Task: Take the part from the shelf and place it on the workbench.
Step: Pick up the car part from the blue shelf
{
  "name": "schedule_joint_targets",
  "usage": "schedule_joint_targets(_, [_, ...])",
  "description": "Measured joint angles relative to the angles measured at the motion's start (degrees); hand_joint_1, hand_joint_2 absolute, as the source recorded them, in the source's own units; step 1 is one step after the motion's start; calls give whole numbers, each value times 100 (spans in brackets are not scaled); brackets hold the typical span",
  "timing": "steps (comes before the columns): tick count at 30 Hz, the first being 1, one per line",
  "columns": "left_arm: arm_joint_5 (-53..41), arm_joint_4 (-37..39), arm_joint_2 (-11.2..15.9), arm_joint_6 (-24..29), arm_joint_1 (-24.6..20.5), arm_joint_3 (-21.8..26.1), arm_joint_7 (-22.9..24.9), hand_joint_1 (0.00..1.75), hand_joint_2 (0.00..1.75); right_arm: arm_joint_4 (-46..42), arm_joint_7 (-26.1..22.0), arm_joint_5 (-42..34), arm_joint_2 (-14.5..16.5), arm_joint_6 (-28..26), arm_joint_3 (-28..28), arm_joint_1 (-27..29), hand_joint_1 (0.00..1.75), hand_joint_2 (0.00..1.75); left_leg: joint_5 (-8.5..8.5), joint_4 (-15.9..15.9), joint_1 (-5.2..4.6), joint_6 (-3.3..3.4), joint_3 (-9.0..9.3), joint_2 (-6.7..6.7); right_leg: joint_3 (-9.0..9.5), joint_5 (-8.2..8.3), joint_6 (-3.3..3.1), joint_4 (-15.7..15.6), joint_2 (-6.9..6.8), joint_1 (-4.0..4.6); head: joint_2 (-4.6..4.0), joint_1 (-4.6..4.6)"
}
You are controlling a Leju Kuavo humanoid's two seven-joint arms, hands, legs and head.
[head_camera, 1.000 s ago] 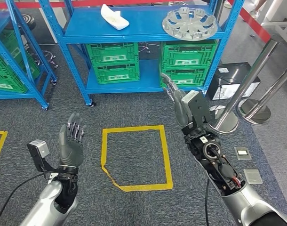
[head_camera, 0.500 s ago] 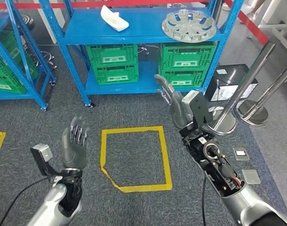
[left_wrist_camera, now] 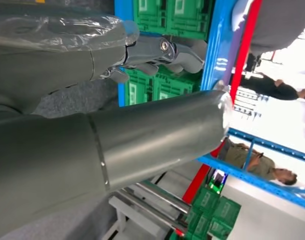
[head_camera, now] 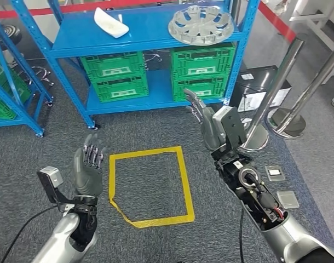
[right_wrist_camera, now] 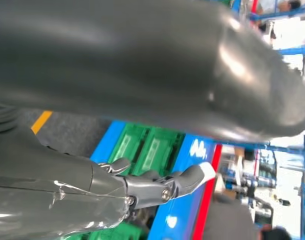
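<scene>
Turning slightly right, the camera has slid the blue shelf (head_camera: 157, 33) leftward; the wheel cover (head_camera: 201, 24), probably the part, lies untouched on it. Left hand (head_camera: 87, 170) and right hand (head_camera: 206, 121) hover, fingers apart, holding nothing.

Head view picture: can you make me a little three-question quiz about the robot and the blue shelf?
1. True or false: the right hand is holding the silver wheel cover.
2. What colour are the crates under the shelf top?
3. The yellow tape square on the floor lies: A) between the two arms, B) behind the shelf.

Key: 1 false, both hands are empty, the left hand too; 2 green; 3 A.
</scene>
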Motion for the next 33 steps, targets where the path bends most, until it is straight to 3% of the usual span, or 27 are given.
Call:
schedule_joint_targets(2, [-2,3,3,1,10,0,-1,0,0,-3,4,4,0,0,9,-2,0,0,-354,849,-8,-6,-449,-74,2,-7,-39,-3,45,19,0,-31])
schedule_joint_targets(3, [-2,6,7,3,20,0,-1,0,0,-3,5,4,0,1,16,3,0,0,-461,1221,-18,5,-673,-94,3,-11,-52,-3,70,37,0,-40])
schedule_joint_targets(4, [-2,9,13,7,29,0,-1,0,0,-3,7,5,0,2,24,7,0,0,-457,1404,-29,31,-814,-107,7,-16,-65,-3,98,61,0,-44])
schedule_joint_targets(5, [-4,10,18,15,34,0,-1,0,0,-3,8,6,0,7,31,8,0,0,-336,1345,-48,77,-840,-116,14,-18,-75,-3,128,87,0,-47])
schedule_joint_targets(6, [-9,10,22,28,35,0,0,0,0,-3,9,7,0,18,37,4,0,0,-116,1040,-76,145,-740,-131,27,-21,-84,-4,158,114,0,-50])
schedule_joint_targets(7, [-16,9,27,43,34,0,1,0,0,-3,9,9,0,32,44,-3,0,0,136,599,-115,235,-561,-164,41,-24,-92,-7,183,130,0,-52])
schedule_joint_targets(9, [-37,1,36,85,29,0,18,0,0,-5,18,22,0,57,57,-13,0,0,441,-135,-190,376,-244,-196,54,-30,-93,-13,223,159,0,-41])
schedule_joint_targets(10, [-45,-8,42,107,31,0,33,0,0,-6,28,31,0,63,65,-15,0,0,485,-313,-209,367,-170,-201,52,-47,-105,-9,231,168,0,-34])
schedule_joint_targets(13, [-59,-38,60,162,63,0,95,0,0,-7,56,63,0,63,90,-13,0,0,483,-402,-210,207,-136,-195,50,-84,-141,2,220,176,0,-26])
schedule_joint_targets(21, [-78,-49,72,84,80,0,124,0,0,-19,117,125,0,-66,105,-15,0,0,485,-390,-216,247,-136,-217,86,-56,-92,-48,194,166,0,-24])
schedule_joint_targets(33, [-81,-50,104,30,71,0,94,0,0,-49,70,128,0,-86,115,-12,0,0,482,-392,-206,258,-134,-216,85,-56,-86,-53,195,158,0,-25])
